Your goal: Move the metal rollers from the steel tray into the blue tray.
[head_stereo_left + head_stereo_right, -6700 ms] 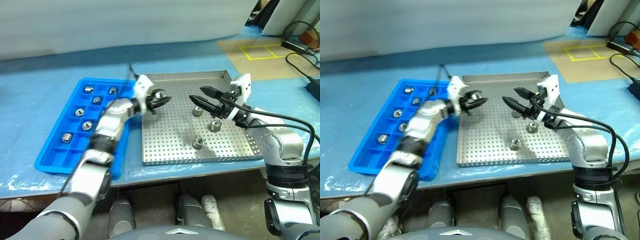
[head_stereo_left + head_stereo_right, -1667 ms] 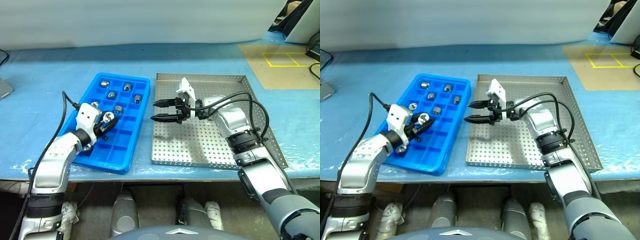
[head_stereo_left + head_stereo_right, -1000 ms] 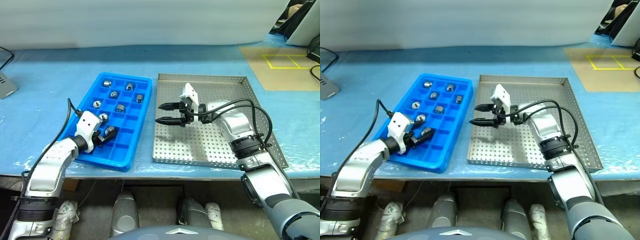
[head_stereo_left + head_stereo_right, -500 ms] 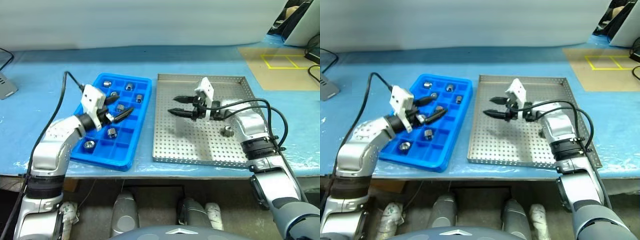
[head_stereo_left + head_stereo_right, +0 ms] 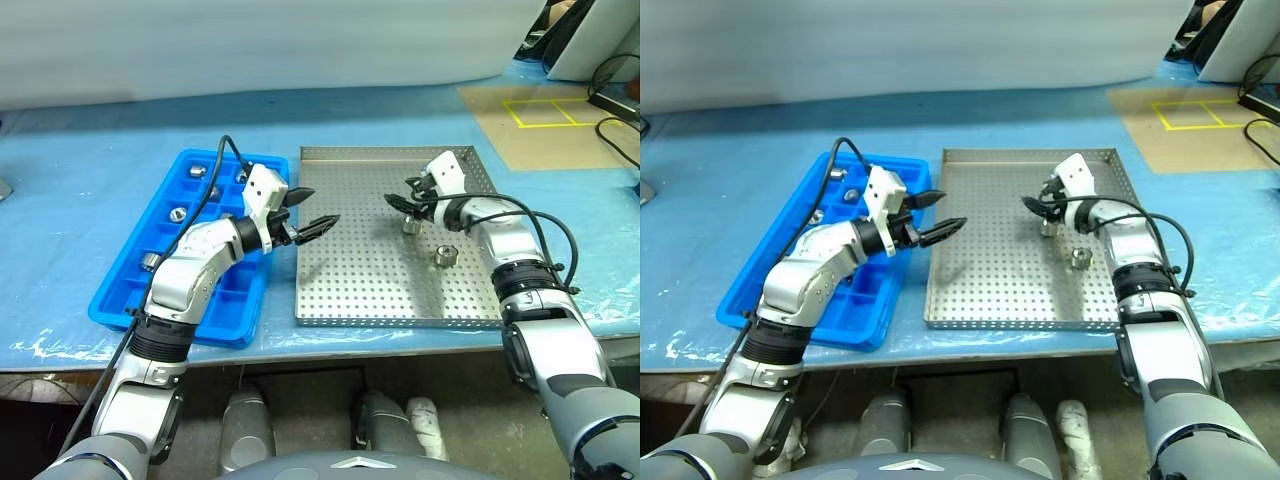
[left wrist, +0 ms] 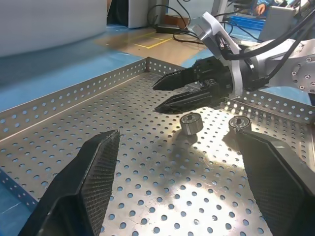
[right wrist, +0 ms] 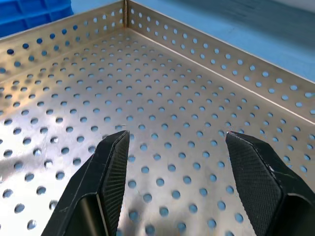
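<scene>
Two metal rollers remain on the steel tray (image 5: 340, 280), toward its right half: the farther roller (image 5: 410, 225) and the nearer roller (image 5: 444, 256), both standing base-down and apart from each other. Judged from their look, they are solid, rigid and heavy for their size, with smooth polished flanks likely to slip under a shallow pinch; the narrower upper barrel above the wide base appears the soundest place to grip, pads square across it, low enough to avoid tipping. The right pincer (image 5: 405, 203) hangs just over the farther roller, fingers parted and empty; whether it touches the roller cannot be told. The left pincer (image 5: 312, 210) is spread wide and carries nothing, reaching across the seam between the two trays and pointing toward the rollers. The blue tray (image 5: 125, 300) lies just beside the steel tray on the left, with several rollers (image 5: 177, 213) already seated in separate compartments and nearer compartments vacant. Both trays rest on a surface (image 5: 80, 170) covered in blue sheeting.
</scene>
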